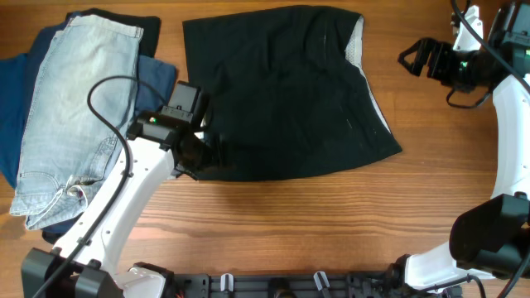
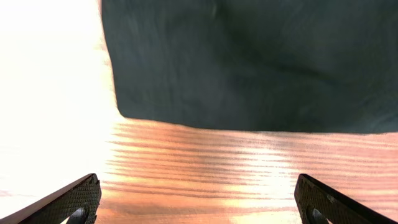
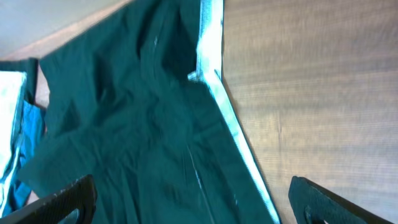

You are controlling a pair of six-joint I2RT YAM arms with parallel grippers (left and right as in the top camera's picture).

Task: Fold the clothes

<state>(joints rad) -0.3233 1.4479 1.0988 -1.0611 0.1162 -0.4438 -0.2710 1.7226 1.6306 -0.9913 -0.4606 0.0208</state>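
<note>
Overhead view, fold in hand. Pair of plain black fabric shorts (image 1: 281,91) lies flat on the brown wooden table (image 1: 331,240), centre-back. Its pale grey-white waistband lining (image 1: 354,41) faces the right side. Outline reads as 1 broad slab, so I judge it doubled leg over leg; not certain.

Left gripper (image 1: 203,153) sits at the near-left corner of the shorts. In the left wrist view both fingers (image 2: 71,202) stand wide apart with only bare wood between them, the cloth edge just ahead. Nothing held.

Right gripper (image 1: 410,58) hangs beside the waistband end, apart from it, jaws spread wide and empty.

Light-wash denim shorts (image 1: 79,108) and navy blue garments (image 1: 157,74) are piled at far left; leave them.

Handling estimate: light, limp, non-slippery cloth that will sag and crease, not hold shape. Best purchase looks like the stiffer waistband edge on the right and the hem corner on the left, pinching all layers together.
</note>
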